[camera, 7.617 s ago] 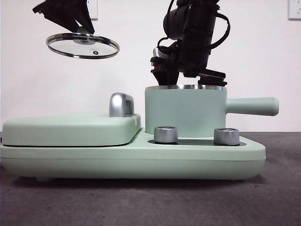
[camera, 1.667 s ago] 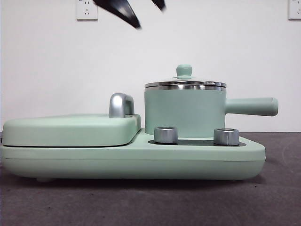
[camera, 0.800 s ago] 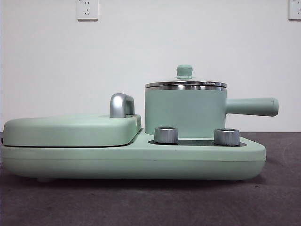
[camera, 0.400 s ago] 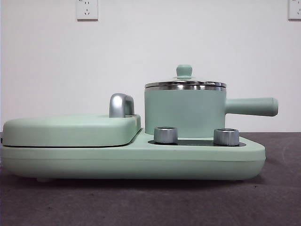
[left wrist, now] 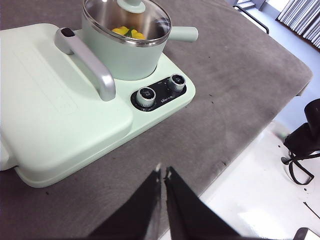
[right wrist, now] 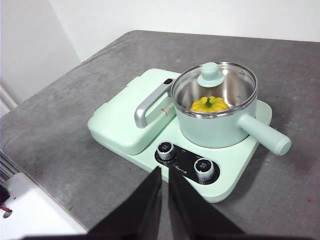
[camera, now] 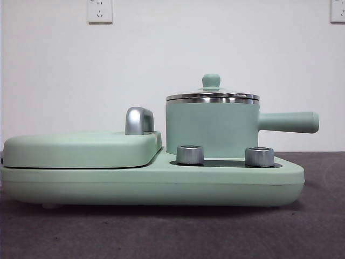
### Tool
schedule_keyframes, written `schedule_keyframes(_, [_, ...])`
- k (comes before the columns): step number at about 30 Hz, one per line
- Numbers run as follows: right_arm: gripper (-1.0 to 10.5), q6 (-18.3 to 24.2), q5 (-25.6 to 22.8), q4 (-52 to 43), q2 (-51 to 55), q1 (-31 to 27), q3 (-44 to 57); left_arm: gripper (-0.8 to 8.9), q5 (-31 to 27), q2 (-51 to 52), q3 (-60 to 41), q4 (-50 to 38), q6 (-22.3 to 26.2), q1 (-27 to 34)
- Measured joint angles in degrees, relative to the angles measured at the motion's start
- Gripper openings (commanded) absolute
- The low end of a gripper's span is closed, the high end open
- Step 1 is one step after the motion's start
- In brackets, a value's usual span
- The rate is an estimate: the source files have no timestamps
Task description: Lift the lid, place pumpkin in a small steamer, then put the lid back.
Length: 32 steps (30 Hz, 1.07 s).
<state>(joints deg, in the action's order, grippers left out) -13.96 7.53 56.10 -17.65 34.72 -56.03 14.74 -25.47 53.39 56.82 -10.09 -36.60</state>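
The lid (right wrist: 214,82) sat on the small steamer (right wrist: 215,122) over the pumpkin (right wrist: 209,104), well apart from both grippers, left (left wrist: 162,173) and right (right wrist: 164,171), jaws together.

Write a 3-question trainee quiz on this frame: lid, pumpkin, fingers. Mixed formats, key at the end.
1. True or false: the lid sits on the small steamer.
2. Where is the pumpkin? A) on the table B) inside the small steamer C) on the flat griddle cover
3. Fill in: the left gripper and right gripper both have their fingers ____ and hold nothing.

Key:
1. True; its steel rim rests on the pot's rim.
2. B; it shows through the glass.
3. Shut; both are pulled back, away from the appliance.
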Motion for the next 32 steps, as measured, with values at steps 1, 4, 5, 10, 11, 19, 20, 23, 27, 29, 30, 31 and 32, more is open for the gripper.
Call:
schedule_keyframes(1, [0.2, 0.0, 0.0, 0.0, 0.0, 0.0, 0.0, 0.15, 0.0, 0.0, 0.0, -0.1, 0.0, 0.0])
schedule_keyframes(4, [0.2, 0.0, 0.0, 0.0, 0.0, 0.0, 0.0, 0.15, 0.0, 0.2, -0.2, -1.1, 0.0, 1.2])
schedule_keyframes(5, [0.2, 0.0, 0.0, 0.0, 0.0, 0.0, 0.0, 0.15, 0.0, 0.3, -0.6, -1.9, 0.0, 2.1])
schedule_keyframes(10, [0.2, 0.0, 0.0, 0.0, 0.0, 0.0, 0.0, 0.15, 0.2, 5.4, -9.5, -11.7, 0.5, 12.0])
schedule_keyframes(11, [0.2, 0.0, 0.0, 0.0, 0.0, 0.0, 0.0, 0.15, 0.2, 6.8, -12.0, -14.5, 0.7, 14.4])
schedule_keyframes(19, [0.2, 0.0, 0.0, 0.0, 0.0, 0.0, 0.0, 0.15, 0.1, 20.5, -37.3, -42.1, 2.1, 31.1])
schedule_keyframes(20, [0.2, 0.0, 0.0, 0.0, 0.0, 0.0, 0.0, 0.15, 0.0, 21.5, -39.7, -44.2, 2.6, 32.1])
schedule_keyframes(23, [0.2, 0.0, 0.0, 0.0, 0.0, 0.0, 0.0, 0.15, -1.2, 23.8, -46.4, -46.4, 3.5, 34.6])
schedule_keyframes(27, [0.2, 0.0, 0.0, 0.0, 0.0, 0.0, 0.0, 0.15, -6.0, 24.9, -50.6, -46.3, 3.5, 35.6])
schedule_keyframes(29, [0.2, 0.0, 0.0, 0.0, 0.0, 0.0, 0.0, 0.15, -8.4, 25.0, -50.9, -46.3, 3.7, 35.6])
schedule_keyframes(30, [0.2, 0.0, 0.0, 0.0, 0.0, 0.0, 0.0, 0.15, -9.4, 25.1, -50.9, -46.4, 3.7, 35.6])
schedule_keyframes(31, [0.2, 0.0, 0.0, 0.0, 0.0, 0.0, 0.0, 0.15, -11.0, 25.1, -51.0, -46.6, 3.7, 35.6])
schedule_keyframes(32, [0.2, 0.0, 0.0, 0.0, 0.0, 0.0, 0.0, 0.15, -11.8, 25.1, -51.0, -46.7, 3.7, 35.6])
